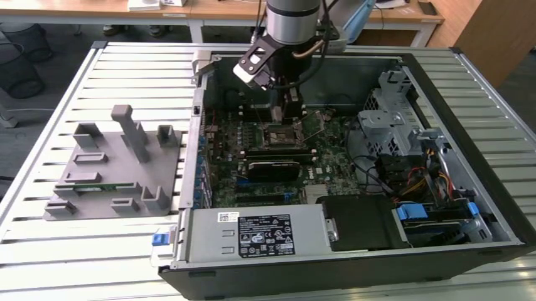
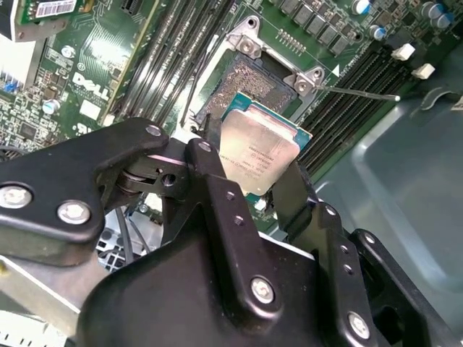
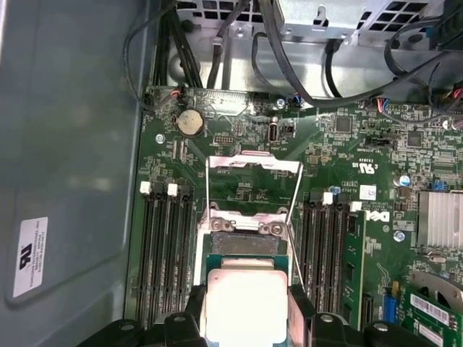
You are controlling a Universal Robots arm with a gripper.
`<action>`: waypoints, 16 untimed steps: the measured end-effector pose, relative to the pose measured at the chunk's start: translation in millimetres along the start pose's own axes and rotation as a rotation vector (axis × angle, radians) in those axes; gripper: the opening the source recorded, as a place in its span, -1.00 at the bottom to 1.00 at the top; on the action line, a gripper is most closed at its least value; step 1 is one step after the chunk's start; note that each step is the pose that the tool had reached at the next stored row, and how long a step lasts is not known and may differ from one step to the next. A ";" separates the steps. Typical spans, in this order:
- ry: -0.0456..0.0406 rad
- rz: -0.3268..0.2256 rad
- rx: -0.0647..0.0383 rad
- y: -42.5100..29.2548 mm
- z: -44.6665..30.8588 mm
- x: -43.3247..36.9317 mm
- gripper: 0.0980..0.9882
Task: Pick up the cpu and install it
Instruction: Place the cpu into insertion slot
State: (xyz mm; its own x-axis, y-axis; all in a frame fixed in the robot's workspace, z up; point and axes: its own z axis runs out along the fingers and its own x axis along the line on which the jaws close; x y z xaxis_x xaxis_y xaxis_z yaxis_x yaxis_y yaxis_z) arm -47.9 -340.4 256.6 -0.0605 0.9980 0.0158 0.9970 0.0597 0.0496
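Gripper [image 2: 247, 181] clamped on cpu [image 2: 262, 148] by opposite edges, just above open socket [image 2: 246, 83]. Likely light, stiff, slick top, fragile underside; edges safest hold.

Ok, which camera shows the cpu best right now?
The second wrist view: the cpu is large there, its metal top and green edge clear between the fingers, near the open socket. The first wrist view shows its flat top, edges partly hidden. In the exterior view it is too small to tell.
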 end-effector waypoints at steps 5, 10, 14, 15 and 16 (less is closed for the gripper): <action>-0.0001 0.000 0.000 -0.3 5.1 -0.1 -0.03; -0.0001 0.000 0.000 -0.6 11.7 -0.2 -0.03; 0.0000 0.000 0.000 -0.9 17.6 -0.3 -0.03; 0.0000 0.000 0.000 -1.0 19.2 -0.3 -0.03; -0.0001 0.000 0.000 -1.0 20.5 -0.3 -0.03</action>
State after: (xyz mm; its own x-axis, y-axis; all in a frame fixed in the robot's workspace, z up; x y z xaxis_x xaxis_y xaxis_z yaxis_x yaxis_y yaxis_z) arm -47.9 -340.4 236.1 -0.0605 0.9980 0.0157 0.9970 0.0596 0.0499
